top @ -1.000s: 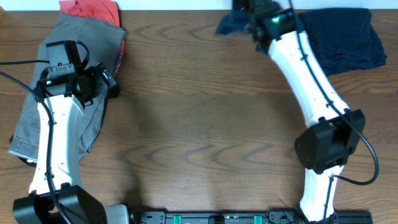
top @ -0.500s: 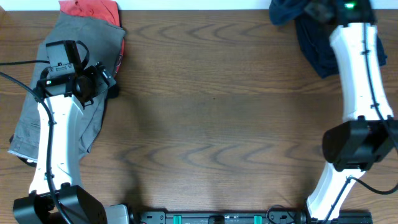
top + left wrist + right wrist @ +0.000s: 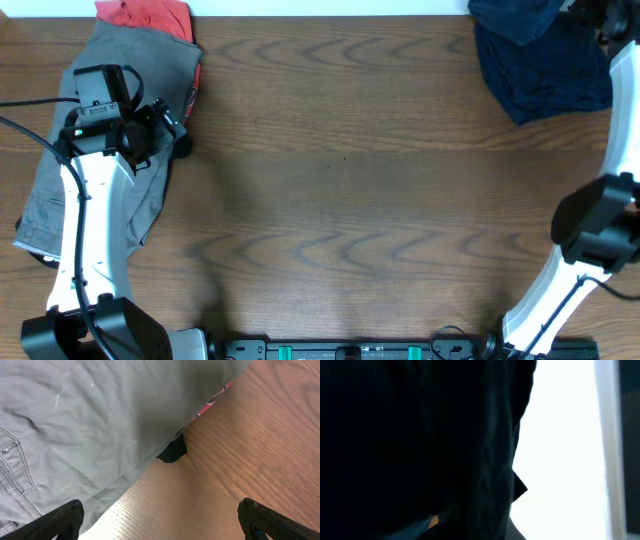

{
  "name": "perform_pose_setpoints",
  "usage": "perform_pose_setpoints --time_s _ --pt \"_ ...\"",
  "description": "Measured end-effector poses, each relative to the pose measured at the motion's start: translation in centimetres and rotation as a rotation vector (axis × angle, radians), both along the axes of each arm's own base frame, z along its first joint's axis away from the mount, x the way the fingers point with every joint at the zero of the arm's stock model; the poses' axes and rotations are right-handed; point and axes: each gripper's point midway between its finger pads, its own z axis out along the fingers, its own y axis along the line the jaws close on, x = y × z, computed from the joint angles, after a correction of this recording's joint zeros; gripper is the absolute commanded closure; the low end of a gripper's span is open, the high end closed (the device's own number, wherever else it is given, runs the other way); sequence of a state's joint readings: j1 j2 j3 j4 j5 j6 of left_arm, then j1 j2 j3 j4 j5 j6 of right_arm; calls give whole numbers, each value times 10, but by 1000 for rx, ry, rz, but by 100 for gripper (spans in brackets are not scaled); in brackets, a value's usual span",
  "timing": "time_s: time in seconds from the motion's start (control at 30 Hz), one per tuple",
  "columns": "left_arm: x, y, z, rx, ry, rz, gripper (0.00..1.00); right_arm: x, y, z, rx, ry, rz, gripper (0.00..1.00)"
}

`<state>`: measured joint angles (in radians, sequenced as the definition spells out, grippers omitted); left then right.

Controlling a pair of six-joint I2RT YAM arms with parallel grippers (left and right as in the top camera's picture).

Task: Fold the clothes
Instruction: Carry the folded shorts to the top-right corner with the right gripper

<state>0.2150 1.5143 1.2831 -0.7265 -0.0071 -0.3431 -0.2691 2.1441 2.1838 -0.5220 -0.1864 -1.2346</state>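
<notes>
Arms reach toward opposite far corners. Left gripper point(image 3: 160, 518) hangs wide open over the edge of the crumpled grey-khaki cloth shorts point(image 3: 75, 420). Right gripper point(image 3: 603, 14), stretched to the table's far right, is clamped on the bunched dark navy fabric garment point(image 3: 540, 70).

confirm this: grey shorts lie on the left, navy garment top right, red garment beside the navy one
Not quite. The red garment is not beside the navy garment. It lies at the top left, against the grey shorts. The overhead view shows this. The rest is right.
</notes>
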Motion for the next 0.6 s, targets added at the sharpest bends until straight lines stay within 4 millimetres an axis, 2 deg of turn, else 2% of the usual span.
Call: perform_pose_setpoints --time_s 0.17,0.3,0.37,0.6 --pt "0 0 0 -8 -4 15 0 23 -3 -47 12 25 42 99" --pt "0 0 0 -11 -5 20 0 31 -18 -78 17 49 31 99" --pt "0 0 0 -11 -5 21 0 32 -28 -82 18 44 24 99" --pt "2 0 1 -13 -17 27 0 28 -68 -70 0 -16 -29 99"
